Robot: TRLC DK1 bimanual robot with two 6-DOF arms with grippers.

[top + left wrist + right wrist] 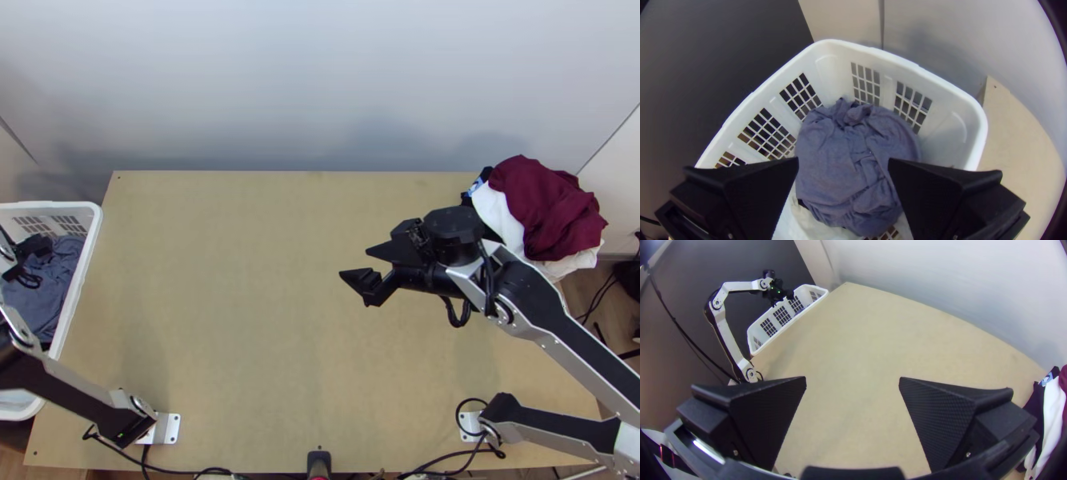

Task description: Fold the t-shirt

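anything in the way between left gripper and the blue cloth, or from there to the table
Nothing visible lies between the left gripper and the cloth. Between cloth and table, the basket wall stands in the way; the cloth probably needs lifting over it.

We see a basket (951, 133) just beside the table's (280, 280) left edge, with cloth (849, 151) in it. Clothes (548, 200) lie at the table's far right corner. We have a wall (280, 80) behind the far edge and arm bases (168, 428) at near left and near right.
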